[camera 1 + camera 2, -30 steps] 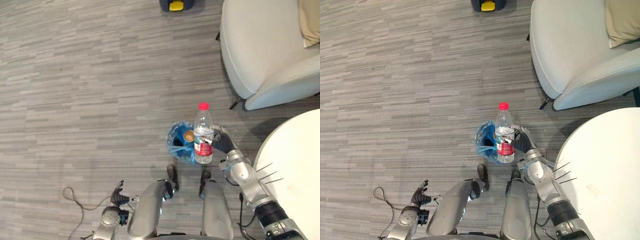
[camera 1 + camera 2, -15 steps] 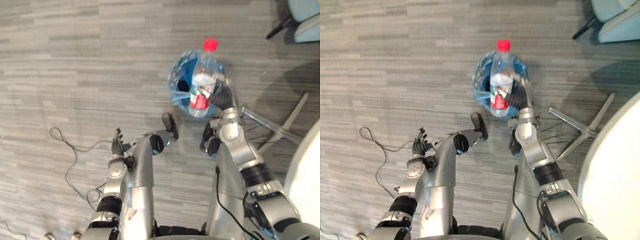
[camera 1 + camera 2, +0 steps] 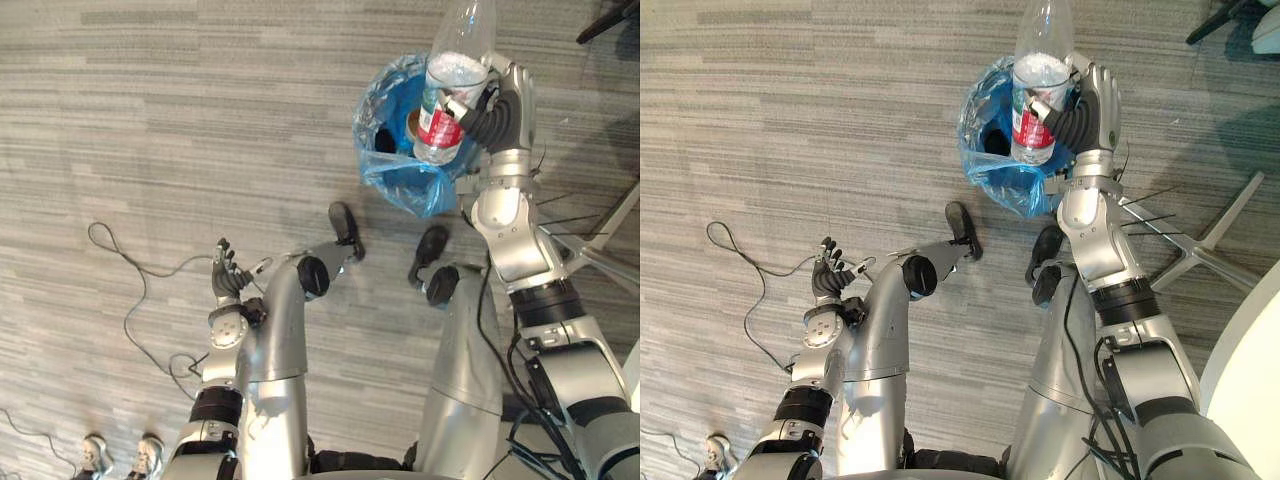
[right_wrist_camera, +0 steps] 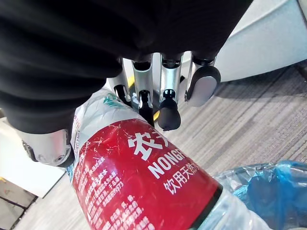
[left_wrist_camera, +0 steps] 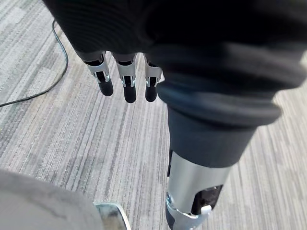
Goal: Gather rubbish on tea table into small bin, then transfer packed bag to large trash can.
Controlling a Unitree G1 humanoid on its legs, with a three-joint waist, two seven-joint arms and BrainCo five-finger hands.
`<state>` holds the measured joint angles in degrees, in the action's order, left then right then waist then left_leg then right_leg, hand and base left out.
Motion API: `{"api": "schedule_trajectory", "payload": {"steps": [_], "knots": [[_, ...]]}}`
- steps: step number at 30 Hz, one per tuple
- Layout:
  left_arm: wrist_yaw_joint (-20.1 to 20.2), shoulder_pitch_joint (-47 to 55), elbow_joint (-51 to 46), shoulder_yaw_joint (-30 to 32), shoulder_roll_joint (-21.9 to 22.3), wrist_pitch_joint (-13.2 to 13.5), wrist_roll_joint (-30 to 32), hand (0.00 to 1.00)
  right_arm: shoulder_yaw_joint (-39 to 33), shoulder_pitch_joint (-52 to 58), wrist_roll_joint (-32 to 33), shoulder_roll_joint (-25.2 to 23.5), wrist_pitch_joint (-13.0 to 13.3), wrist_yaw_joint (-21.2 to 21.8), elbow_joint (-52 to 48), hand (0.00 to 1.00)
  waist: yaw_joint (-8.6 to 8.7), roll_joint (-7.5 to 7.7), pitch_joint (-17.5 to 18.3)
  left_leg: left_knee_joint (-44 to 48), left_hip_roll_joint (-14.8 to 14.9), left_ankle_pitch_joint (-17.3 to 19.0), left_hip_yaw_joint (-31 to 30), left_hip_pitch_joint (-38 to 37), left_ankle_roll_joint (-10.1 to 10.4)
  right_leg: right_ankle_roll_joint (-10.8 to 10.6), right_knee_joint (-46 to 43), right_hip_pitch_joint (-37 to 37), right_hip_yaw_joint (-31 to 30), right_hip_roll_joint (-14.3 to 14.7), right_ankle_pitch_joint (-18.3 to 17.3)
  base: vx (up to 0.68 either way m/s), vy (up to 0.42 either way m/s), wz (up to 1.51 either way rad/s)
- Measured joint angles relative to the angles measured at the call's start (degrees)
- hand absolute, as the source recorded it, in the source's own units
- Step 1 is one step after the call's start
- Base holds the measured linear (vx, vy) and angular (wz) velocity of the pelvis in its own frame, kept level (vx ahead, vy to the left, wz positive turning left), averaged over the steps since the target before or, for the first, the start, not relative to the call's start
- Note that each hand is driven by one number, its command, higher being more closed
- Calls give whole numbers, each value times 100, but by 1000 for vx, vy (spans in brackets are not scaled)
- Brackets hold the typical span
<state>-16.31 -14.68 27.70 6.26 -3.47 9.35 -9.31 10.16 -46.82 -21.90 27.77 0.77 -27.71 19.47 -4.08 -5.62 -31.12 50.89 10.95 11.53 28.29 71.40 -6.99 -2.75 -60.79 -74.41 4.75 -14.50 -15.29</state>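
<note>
While my right robot hand [image 3: 500, 108] curls round the label band of the plastic bottle [image 3: 447, 85], the bottle hangs over the blue-bagged small bin [image 3: 398, 183] at one o'clock. It looks light, thin-walled and slick, so that label band seems the surest hold.

Bare floor [image 3: 200, 120] lies open left of the blue-lined bin [image 3: 400, 185] — its mouth gapes beneath the bottle [image 3: 440, 125] in the right robot hand [image 3: 505, 105] — while splayed metal legs [image 3: 1210, 230] stand to its right.

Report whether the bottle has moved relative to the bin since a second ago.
Yes. The bottle, held by the right hand, has shifted a little but is still over the bin's opening.
</note>
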Motion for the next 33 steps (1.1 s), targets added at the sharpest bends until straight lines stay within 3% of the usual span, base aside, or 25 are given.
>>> {"api": "schedule_trajectory", "payload": {"steps": [11, 15, 20, 29, 33], "knots": [[5, -16, 3, -112, 3, -9, 35, 0, 50, 594, 85, -539, 53, 178, 216, 0, 50, 53, 7, -152, 2, -25, 32, -179, 41, 56, 125, 137, -1, 39, 15, -57, 4, -3], [3, -18, 18, -107, 1, -15, 57, 0, 167, 847, -124, -718, 53, 279, 215, 0, 156, 61, 3, -187, 17, -37, 31, -208, 57, 79, 205, 187, 15, 64, 67, -59, 13, -4], [4, -34, 46, -107, -5, -17, 106, 0, 211, 1143, -357, -940, 111, 332, 204, 0, 161, 209, 12, -213, 63, -35, 30, -377, 57, 62, 309, 385, 15, 141, 83, -50, 7, -7], [2, -45, 341, -118, 118, -45, 231, 0, 444, 1361, -1052, -939, 125, 554, 572, 0, 178, 213, 10, -776, -115, -171, 125, -854, 218, 37, 779, 813, 20, 119, 263, -62, 2, 0], [-10, -72, 401, -117, 175, -40, 274, 0, 418, 1227, -1320, -1006, 42, 533, 1007, 0, 174, 213, 10, -959, -219, -276, 120, -896, 166, 46, 841, 841, 60, 55, 279, -37, -7, 11]]}}
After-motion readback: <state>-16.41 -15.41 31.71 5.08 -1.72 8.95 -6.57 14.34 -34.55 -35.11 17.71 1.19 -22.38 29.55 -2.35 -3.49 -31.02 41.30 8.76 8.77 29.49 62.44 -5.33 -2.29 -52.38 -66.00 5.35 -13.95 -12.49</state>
